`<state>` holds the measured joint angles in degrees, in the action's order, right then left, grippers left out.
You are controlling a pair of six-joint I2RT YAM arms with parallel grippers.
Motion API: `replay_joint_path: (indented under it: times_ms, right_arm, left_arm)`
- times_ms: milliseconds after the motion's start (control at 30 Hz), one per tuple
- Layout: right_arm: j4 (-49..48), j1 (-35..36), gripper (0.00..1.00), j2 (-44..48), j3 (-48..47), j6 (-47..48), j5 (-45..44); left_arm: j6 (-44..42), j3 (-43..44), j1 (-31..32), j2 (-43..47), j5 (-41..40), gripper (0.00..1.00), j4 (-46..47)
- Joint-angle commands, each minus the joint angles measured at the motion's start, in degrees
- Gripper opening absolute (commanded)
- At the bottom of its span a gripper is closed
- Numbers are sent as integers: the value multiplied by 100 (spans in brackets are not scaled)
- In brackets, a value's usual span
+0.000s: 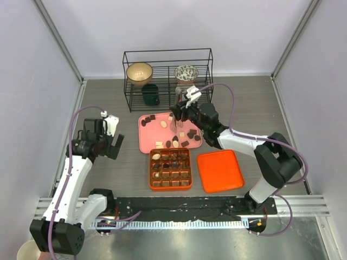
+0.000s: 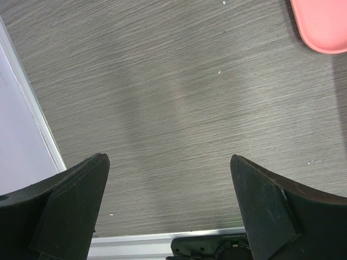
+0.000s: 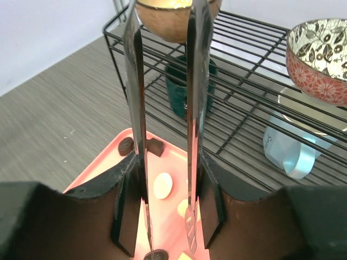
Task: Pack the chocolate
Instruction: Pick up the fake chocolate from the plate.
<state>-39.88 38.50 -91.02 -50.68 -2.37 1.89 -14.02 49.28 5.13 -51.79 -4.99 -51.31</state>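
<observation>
Several pieces of chocolate (image 1: pixel 163 124), dark, tan and cream, lie scattered on the pink tray (image 1: pixel 147 142). More pieces fill part of the orange gridded box (image 1: pixel 170 169) in front of it. My right gripper (image 1: pixel 181 111) hangs over the tray, shut on a pair of metal tongs (image 3: pixel 192 108) that points down. In the right wrist view one tong tip lines up with a dark piece (image 3: pixel 156 254), and a cream oval (image 3: pixel 162 185) lies between the blades. My left gripper (image 1: pixel 108 149) is open and holds nothing, over bare table left of the tray.
A black wire rack (image 1: pixel 168 78) stands behind the tray with a gold bowl (image 1: pixel 139 72), a patterned bowl (image 1: pixel 186 72) and a dark green mug (image 1: pixel 150 94). An orange lid (image 1: pixel 219 170) lies right of the box. The tray's corner (image 2: pixel 322 27) shows in the left wrist view.
</observation>
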Motion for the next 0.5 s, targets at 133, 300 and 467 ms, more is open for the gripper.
replay_joint_path:
  times_ms: [133, 300, 467]
  right_arm:
    - [-1082, -185, 49, -504, -461, 96, 154]
    - [-1479, -185, 50, -890, -452, 211, 110]
    - [-1865, -185, 50, -1145, -356, 367, -39]
  left_arm:
    - [-136, 91, 6, 20, -98, 100, 77]
    - [-171, 100, -3, 46, -151, 100, 68]
    - [-206, 100, 6, 73, -204, 100, 33]
